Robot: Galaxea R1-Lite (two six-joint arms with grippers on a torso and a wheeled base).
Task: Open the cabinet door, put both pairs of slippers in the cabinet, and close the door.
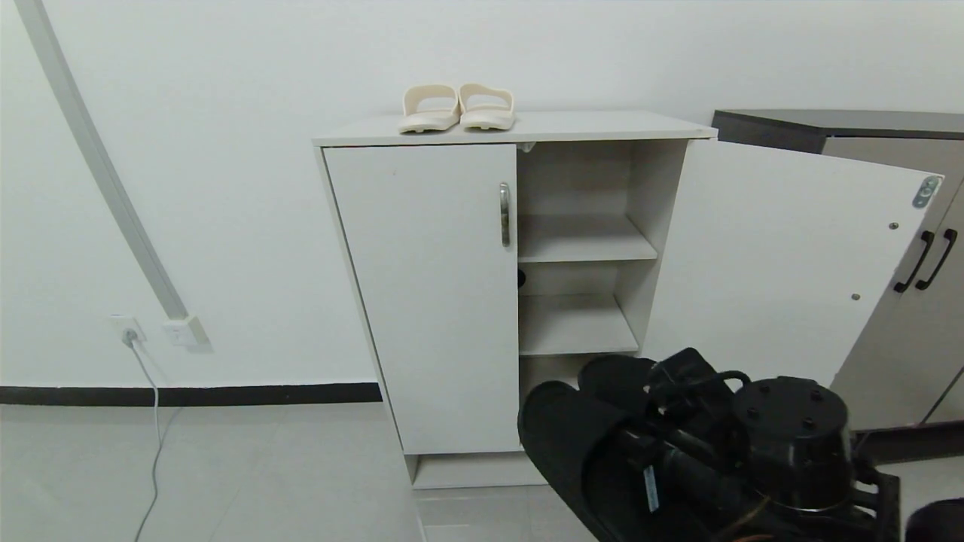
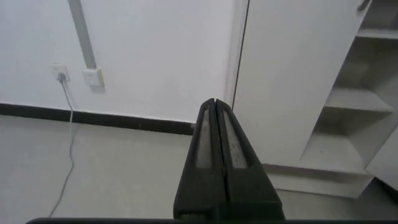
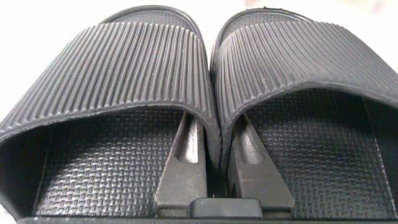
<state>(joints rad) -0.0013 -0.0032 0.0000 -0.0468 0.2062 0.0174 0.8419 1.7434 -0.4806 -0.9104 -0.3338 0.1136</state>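
Black slippers [image 3: 149,68] clamped in right pincer [image 3: 214,143], left pincer [image 2: 215,118] together, open white cabinet [image 1: 422,301], grey floor [image 1: 226,474]

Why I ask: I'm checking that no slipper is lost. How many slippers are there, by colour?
beige slippers: 2
black slippers: 2
total: 4

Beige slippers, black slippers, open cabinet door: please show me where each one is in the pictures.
beige slippers [image 1: 431,100]: head view, strap of the left slipper.
black slippers [image 3: 149,56]: right wrist view, ribbed strap of one slipper.
open cabinet door [image 1: 783,248]: head view, middle of its inner face.
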